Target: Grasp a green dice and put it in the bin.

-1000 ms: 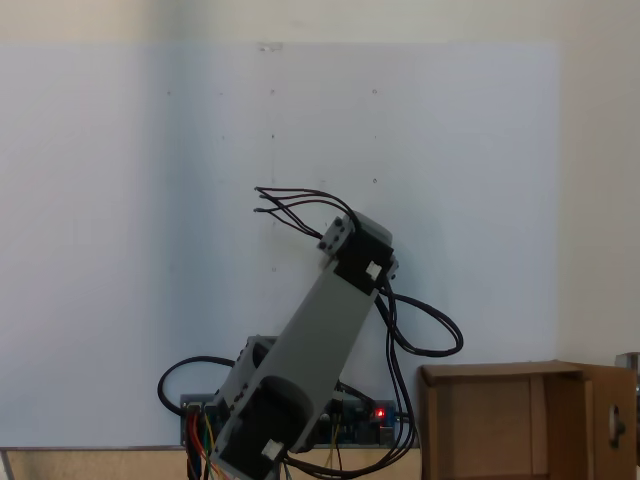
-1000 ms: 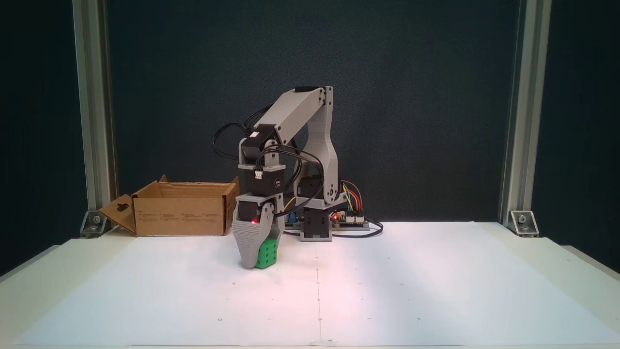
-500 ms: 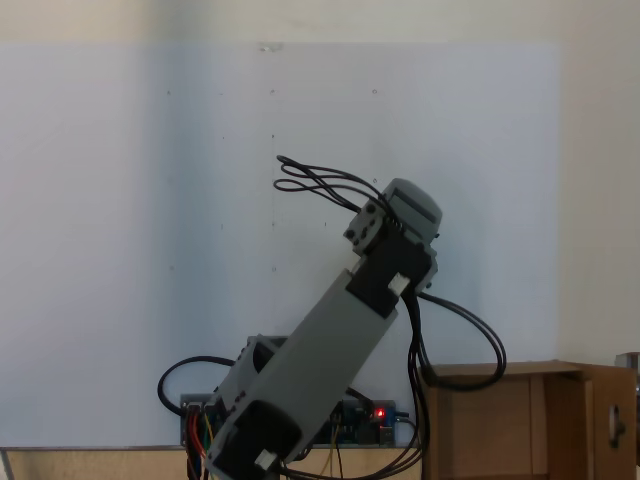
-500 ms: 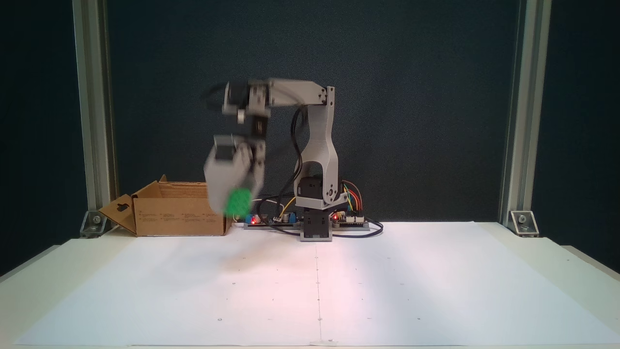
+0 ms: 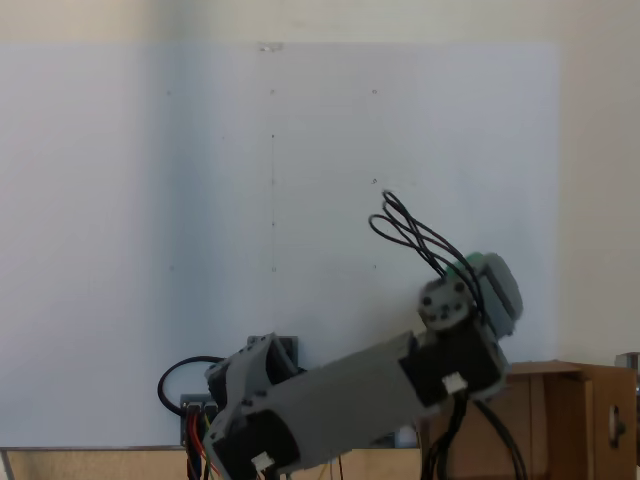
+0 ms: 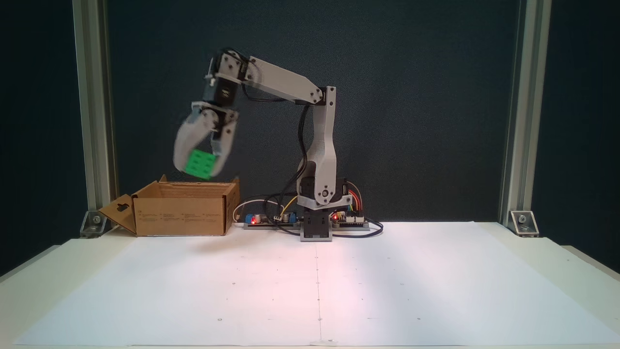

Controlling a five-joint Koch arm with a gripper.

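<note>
Now the gripper (image 6: 199,162), clamped on the green dice (image 6: 199,164) in the air over the table, short of the bin (image 6: 181,213), should move toward five o'clock in the top view until centred over the opening, then release low to avoid bouncing.

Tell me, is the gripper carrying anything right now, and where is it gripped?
Yes. The gripper holds the green dice by two opposite sides, clamped between the tips of its fingers, in the air over the table, short of the bin.
</note>
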